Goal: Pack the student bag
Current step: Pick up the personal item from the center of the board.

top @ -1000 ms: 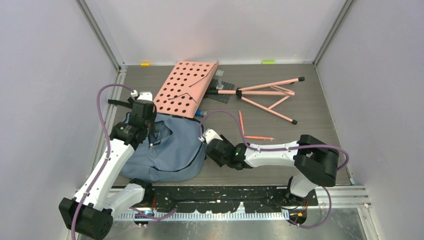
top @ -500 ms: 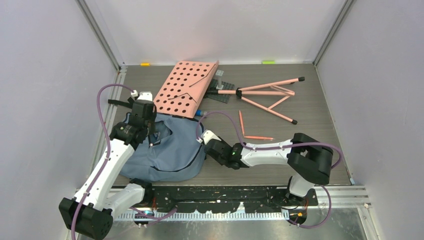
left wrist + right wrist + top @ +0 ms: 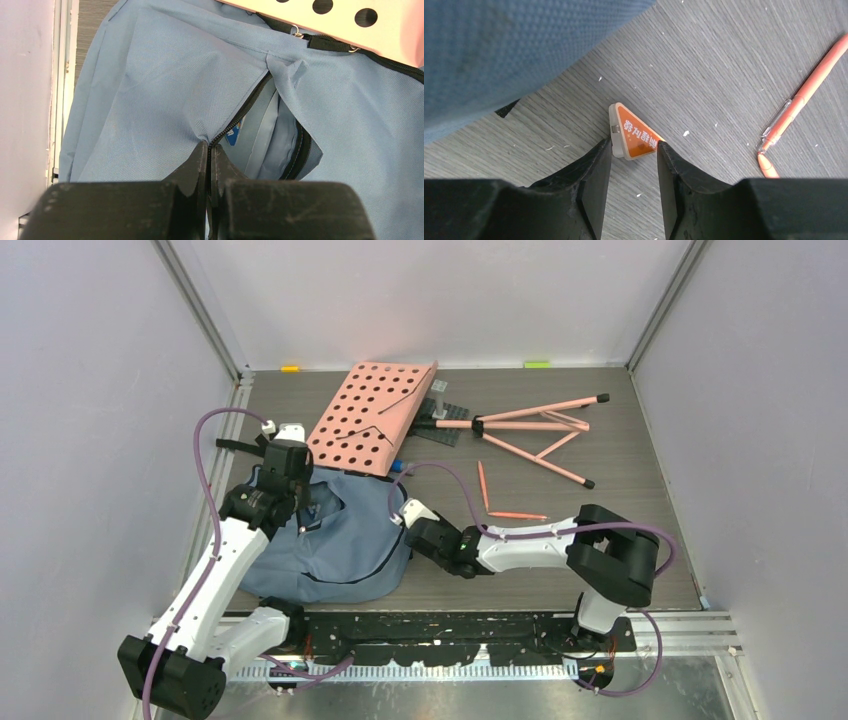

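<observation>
Only wrist view shows right pincer point(image 3: 633, 150) pinching triangle point(image 3: 636, 132).

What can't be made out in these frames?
Left wrist: student bag contents, hidden by its fabric; whether left gripper pinches zipper pull or cloth, hidden by its fingers.
Top external: orange triangular item, under right gripper.
</observation>
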### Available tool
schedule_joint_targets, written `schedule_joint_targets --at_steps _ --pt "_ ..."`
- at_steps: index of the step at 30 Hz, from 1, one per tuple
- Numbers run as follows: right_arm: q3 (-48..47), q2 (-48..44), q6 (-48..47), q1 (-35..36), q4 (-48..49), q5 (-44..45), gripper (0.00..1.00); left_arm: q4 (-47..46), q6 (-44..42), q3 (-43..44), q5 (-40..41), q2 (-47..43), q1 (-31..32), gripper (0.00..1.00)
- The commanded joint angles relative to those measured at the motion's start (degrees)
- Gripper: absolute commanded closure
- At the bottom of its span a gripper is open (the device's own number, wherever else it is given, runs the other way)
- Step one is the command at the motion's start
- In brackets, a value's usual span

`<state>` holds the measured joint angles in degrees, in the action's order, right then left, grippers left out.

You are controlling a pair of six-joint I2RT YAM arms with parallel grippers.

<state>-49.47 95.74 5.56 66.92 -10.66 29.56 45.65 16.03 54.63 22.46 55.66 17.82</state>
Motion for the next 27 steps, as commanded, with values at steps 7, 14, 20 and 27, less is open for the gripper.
schedule_joint_targets --at_steps 7,14,20,27 --pt "-2.95 2.89 -3.38 0.19 1.66 1.75 0.63 -4.86 0.23 0.48 -0.13 -0.28 -0.13 1.0" --pt "-3.1 1.4 -1.8 0.43 -1.07 1.72 0.94 -4.86 0.14 0.47 -0.14 -0.44 -0.15 1.0" --pt "-1.01 -3.25 0.7 0.92 -2.31 3.53 0.99 -4.87 0.14 0.48 -0.24 -0.52 -0.11 1.0" --pt "-0.82 -12.42 9.57 0.94 -7.31 13.66 0.99 -5.23 0.01 0.3 -0.88 -1.3 -0.12 1.0"
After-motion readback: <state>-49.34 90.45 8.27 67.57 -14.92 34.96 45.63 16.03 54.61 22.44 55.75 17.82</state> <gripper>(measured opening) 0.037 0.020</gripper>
